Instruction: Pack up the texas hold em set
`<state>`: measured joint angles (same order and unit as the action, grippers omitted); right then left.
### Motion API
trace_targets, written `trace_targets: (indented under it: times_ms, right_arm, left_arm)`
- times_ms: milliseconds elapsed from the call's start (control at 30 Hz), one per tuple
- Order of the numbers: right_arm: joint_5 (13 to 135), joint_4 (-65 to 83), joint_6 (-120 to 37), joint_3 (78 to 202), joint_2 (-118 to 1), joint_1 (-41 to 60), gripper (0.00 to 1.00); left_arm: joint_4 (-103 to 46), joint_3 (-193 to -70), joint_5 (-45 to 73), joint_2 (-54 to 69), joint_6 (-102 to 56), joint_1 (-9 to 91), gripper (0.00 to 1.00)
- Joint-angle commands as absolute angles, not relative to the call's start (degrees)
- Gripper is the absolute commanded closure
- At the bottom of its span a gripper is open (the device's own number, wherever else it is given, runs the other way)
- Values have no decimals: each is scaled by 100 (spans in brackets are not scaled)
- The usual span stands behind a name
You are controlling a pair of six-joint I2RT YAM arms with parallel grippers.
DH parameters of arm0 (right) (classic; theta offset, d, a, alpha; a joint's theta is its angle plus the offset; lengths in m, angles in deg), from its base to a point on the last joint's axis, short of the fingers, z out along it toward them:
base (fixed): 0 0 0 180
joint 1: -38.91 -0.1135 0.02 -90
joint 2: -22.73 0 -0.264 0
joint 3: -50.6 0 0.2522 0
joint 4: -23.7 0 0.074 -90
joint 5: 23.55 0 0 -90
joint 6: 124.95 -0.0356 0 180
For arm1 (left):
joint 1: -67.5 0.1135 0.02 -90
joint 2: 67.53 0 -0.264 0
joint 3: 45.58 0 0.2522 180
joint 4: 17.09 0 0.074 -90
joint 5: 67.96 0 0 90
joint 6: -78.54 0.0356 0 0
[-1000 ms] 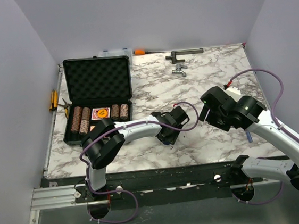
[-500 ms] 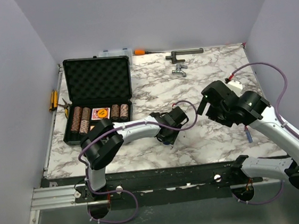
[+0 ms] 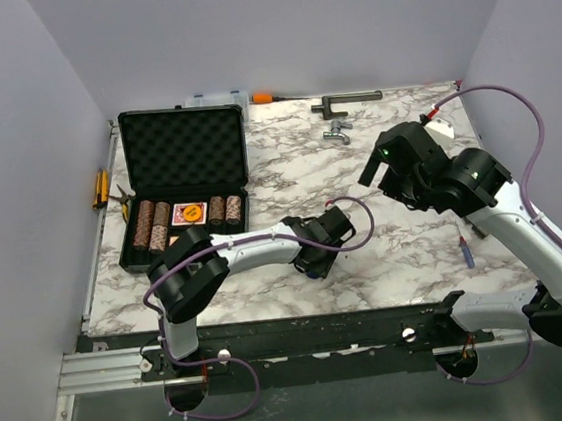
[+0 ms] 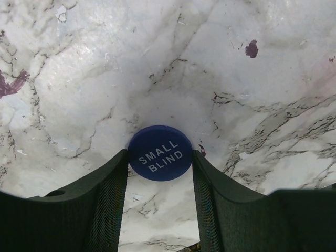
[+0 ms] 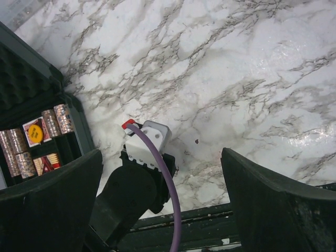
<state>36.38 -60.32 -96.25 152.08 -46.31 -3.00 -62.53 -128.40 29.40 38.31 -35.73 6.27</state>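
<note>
Left arm [image 3: 255,245] reaches to the middle of the bench [image 3: 396,249], toward the near edge. Its jaws are narrowed onto the blue small-blind token [image 4: 160,153], one tip against each side of the rim, and the token looks to lie flat on the marble. How firmly it is pinched cannot be told. The black case [image 3: 181,140] stands open at the far-left corner, with chip stacks [image 3: 152,224] and a red card deck [image 3: 189,213] seated in its tray. The token is well apart from the case.

Principal hazard, in my judgement: the disc is thin and held only by its rim at the very tips. A lift could let it pivot or squirt out, then roll toward the near edge and off the bench. The cause would be slack pressure or tips scraping the surface on the way up.

Second hazard: the carry runs toward the far-left corner while this arm's own folded links sit just beside the case's near edge. A tight swing could nudge the case or disturb the seated stacks.

Third: a release from height could bounce the token onto the chips instead of into a free recess.

Right arm [image 3: 460,187] hangs over the right side, its jaws spread wide and holding nothing. It is well apart from the token, so interference looks unlikely.
</note>
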Motion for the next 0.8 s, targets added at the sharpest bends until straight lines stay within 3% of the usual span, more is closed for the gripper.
trace_targets:
  times_ms: [0, 767]
  right_arm:
    - [3389, -5939, -9518, 15293, -4650, -311, 2]
    - [3065, -5938, -9405, 15467, -4486, -311, 2]
  left_arm:
    - [-6406, -12867, 2880, 3637, -3625, 546, 65]
    - [-6896, -13118, 3330, 2921, -3649, 493, 65]
